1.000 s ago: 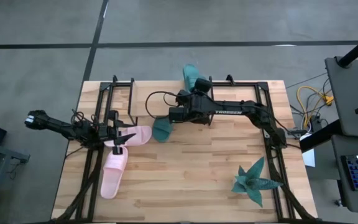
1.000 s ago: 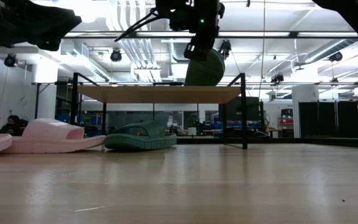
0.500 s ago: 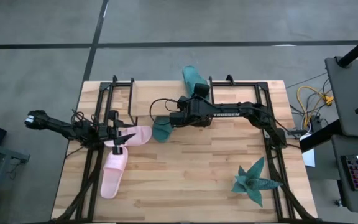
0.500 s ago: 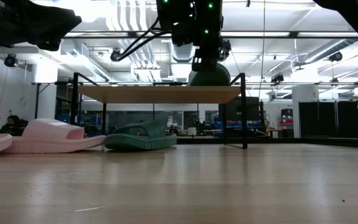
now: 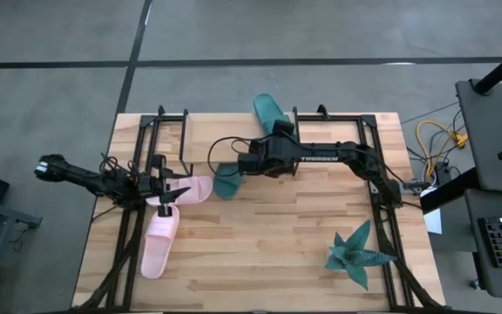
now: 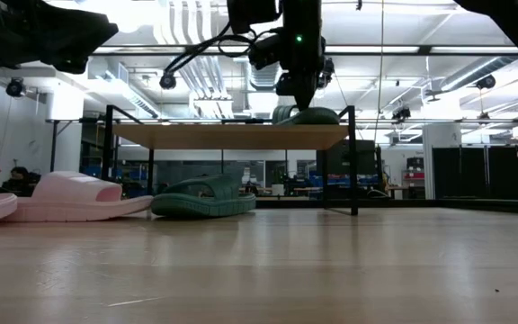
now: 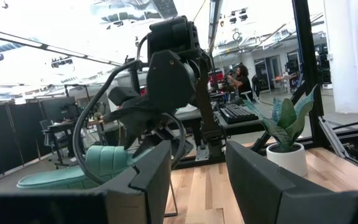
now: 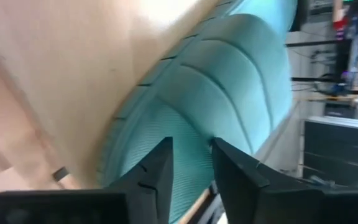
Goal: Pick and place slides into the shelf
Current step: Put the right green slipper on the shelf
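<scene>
The right end effector [image 5: 268, 142] is setting one teal slide [image 5: 268, 111] on top of the shelf [image 6: 230, 136]. The slide is lying flat there, and its long side is pointing from the shelf's front edge out past the back edge. The fingers are standing a little apart around the toe end, so it is letting go. Next it probably needs to pull back and go for the other teal slide [image 5: 227, 181], which is lying on the counter [image 5: 277, 253] in front of the shelf.

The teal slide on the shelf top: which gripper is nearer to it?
Right. The right gripper is directly at the teal slide lying on the shelf, its fingers parted around the toe end. The left gripper waits far off, above the pink slides.
</scene>
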